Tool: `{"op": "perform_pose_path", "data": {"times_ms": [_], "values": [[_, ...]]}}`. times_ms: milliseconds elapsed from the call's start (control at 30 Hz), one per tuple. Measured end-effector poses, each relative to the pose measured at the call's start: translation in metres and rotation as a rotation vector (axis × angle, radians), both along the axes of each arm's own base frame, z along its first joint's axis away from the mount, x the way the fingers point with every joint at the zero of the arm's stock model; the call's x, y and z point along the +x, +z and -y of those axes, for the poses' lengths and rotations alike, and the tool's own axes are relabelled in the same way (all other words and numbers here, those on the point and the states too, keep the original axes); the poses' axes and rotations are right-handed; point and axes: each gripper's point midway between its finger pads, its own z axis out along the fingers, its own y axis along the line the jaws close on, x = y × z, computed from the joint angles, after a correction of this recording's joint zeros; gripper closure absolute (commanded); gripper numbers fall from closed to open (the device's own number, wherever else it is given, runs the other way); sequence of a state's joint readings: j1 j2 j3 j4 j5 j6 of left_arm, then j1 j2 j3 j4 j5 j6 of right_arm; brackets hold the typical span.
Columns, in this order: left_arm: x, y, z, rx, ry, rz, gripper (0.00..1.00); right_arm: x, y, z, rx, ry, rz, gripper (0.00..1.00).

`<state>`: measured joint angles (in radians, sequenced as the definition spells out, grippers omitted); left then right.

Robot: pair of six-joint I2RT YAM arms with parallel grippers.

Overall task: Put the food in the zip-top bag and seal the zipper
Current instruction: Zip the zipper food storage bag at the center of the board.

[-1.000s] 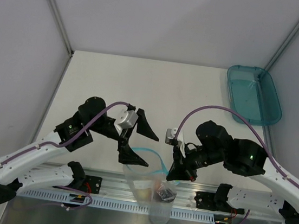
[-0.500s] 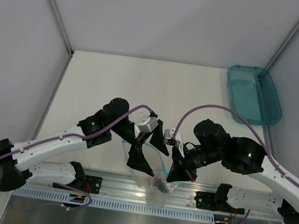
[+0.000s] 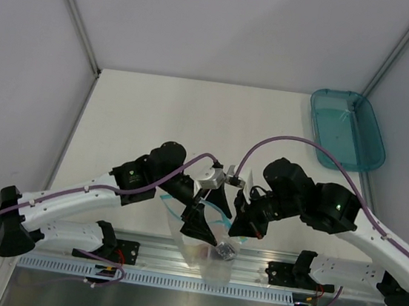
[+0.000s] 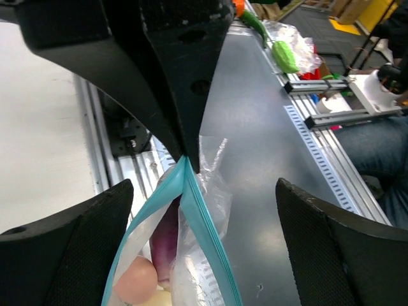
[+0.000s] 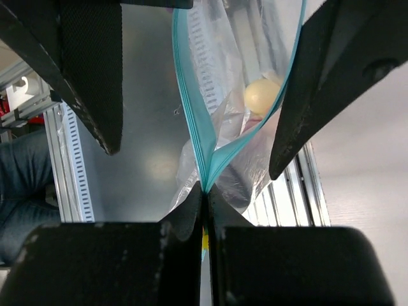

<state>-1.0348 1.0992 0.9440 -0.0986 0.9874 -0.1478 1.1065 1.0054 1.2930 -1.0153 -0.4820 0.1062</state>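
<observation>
White table (image 3: 194, 114), right gripper (image 5: 205, 194) pinching zipper (image 5: 189, 95)

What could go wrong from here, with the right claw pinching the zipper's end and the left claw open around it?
1. Only the right claw holds the hanging zip-top bag; a slip would drop it.
2. The zipper strips gape beyond that pinch, so the open left claw may press them misaligned.
3. The purple food piece sits high near the zipper and could get caught.
</observation>
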Motion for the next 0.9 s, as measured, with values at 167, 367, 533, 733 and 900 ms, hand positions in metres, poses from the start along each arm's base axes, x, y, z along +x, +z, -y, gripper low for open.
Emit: {"op": "perform_pose_path", "data": {"times_ms": [167,367,533,733,900], "values": [[0.012,-0.005,0.004,0.023,0.09,0.024,0.32,0.0,-0.005,-0.001,-0.029,-0.023,-0.039,1.0],[0.025,-0.015,0.006,0.055,0.177,0.05,0.51,0.002,-0.013,0.003,-0.101,-0.058,-0.076,1.0],[0.029,-0.02,0.005,0.072,0.203,0.058,0.58,0.002,-0.014,0.007,-0.134,-0.075,-0.087,1.0],[0.031,-0.021,0.006,0.076,0.213,0.058,0.97,0.004,-0.013,0.01,-0.163,-0.091,-0.084,0.79],[0.036,-0.025,0.006,0.097,0.25,0.05,0.99,0.014,-0.017,0.014,-0.191,-0.133,-0.046,0.55]]}}
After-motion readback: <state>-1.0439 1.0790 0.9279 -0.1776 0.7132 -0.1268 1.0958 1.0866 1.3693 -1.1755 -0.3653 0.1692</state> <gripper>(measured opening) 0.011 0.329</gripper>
